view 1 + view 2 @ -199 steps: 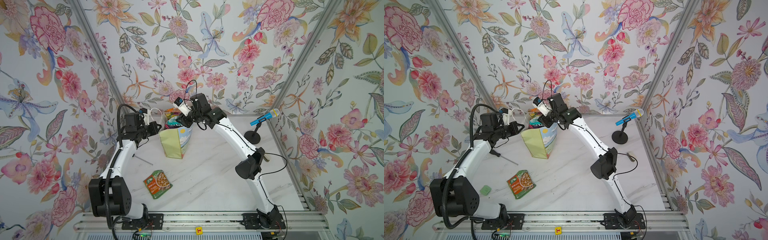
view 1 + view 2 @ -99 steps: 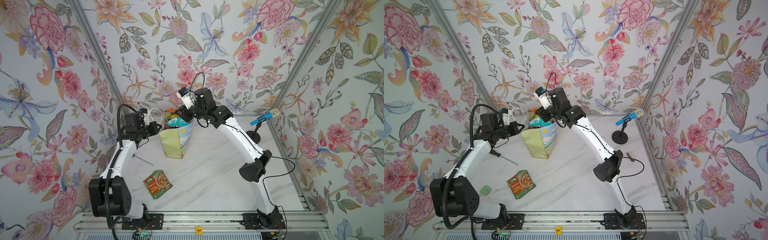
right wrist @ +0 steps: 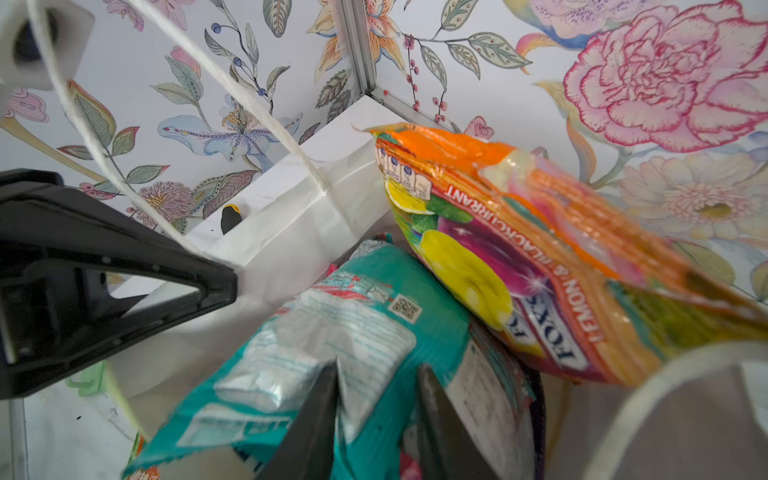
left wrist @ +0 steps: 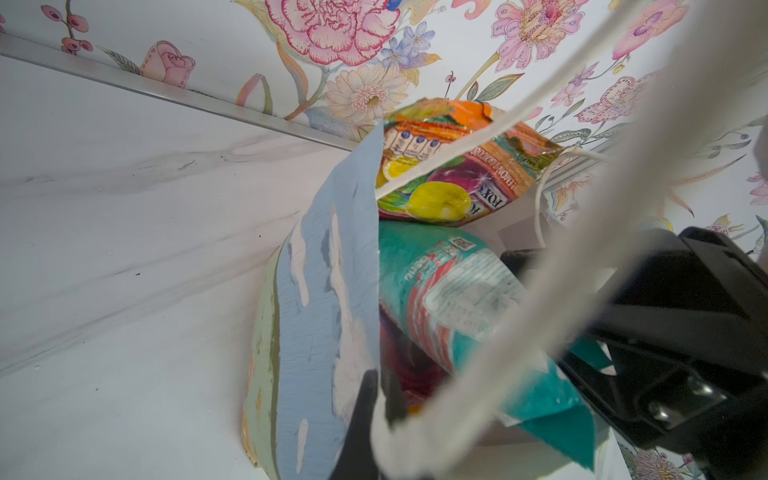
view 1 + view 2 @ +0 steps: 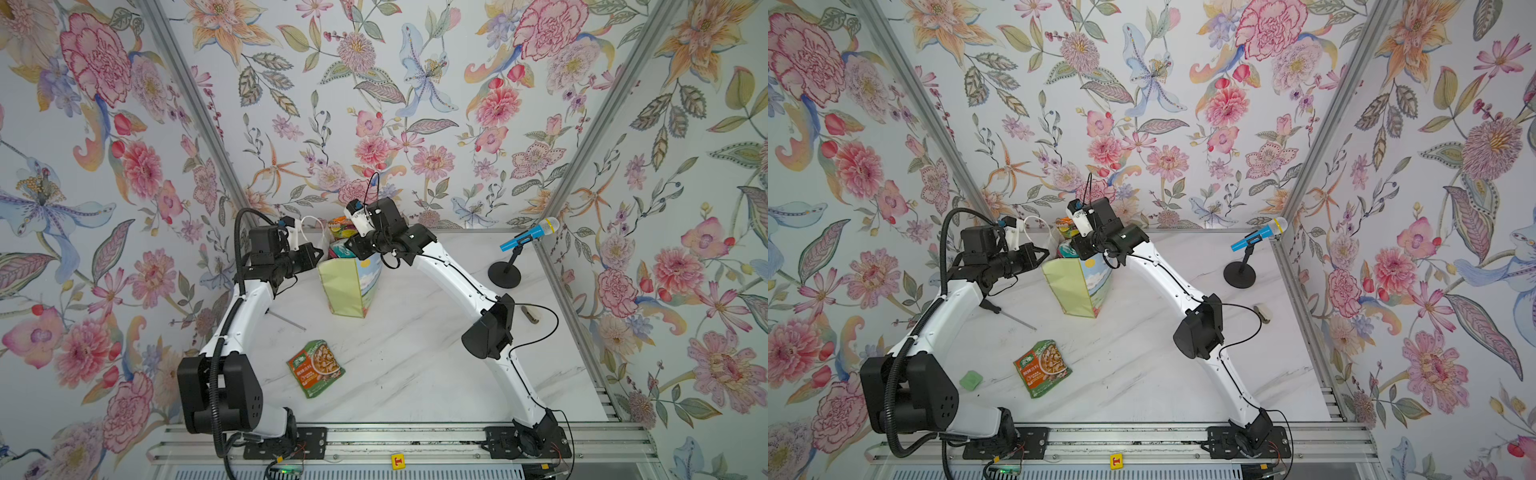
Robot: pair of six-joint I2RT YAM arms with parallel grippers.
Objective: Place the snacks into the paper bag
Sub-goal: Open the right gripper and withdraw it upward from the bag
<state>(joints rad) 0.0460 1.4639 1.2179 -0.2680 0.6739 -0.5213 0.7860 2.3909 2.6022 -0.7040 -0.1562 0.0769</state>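
Right gripper (image 3: 378,370) low over paper bag (image 5: 345,286)

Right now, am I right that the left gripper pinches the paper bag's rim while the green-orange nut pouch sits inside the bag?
Not quite: the nut pouch lies flat on the table, in front of the paper bag, as both top views show. The left gripper does pinch the rim.

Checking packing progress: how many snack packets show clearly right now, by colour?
Orange packet: 1
Teal packet: 1
Green-orange pouch: 1
Total: 3; others deeper in the paper bag are too hidden to count.
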